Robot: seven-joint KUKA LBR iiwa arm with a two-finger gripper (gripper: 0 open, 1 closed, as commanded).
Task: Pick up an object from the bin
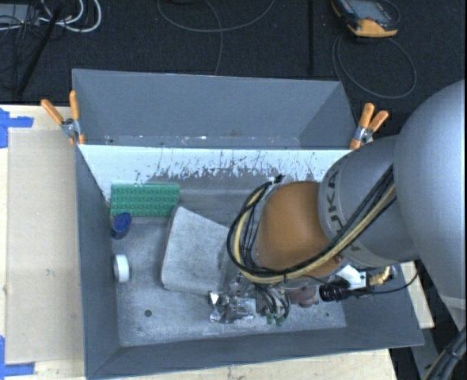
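Descent into the bin (218, 125) looks like the step in hand. The claw (241, 307) sits low over the grey floor near the front wall, under the arm (376, 204) and its orange cover (293, 228). Whether the claw is released or clenched I cannot tell, since cables and the wrist crowd that spot. Nothing can be made out in its hold.

The nearest thing is a grey sheet (190, 252) lying flat in the middle of the floor. Its near right corner is just beside the claw, perhaps touching it, though I cannot say which. A green studded block (145, 199) lies against the back left slope, with a small blue cap (121, 225) just below it. A small white roll (121, 268) lies farther toward the front, near the left wall. All three are well apart from the claw.

By my judgement no pick is made yet. If the sheet is the target, the next move calls for pinching that corner or edge, because a flat, limp thing gives little to grip. Then a straight lift should clear the walls.
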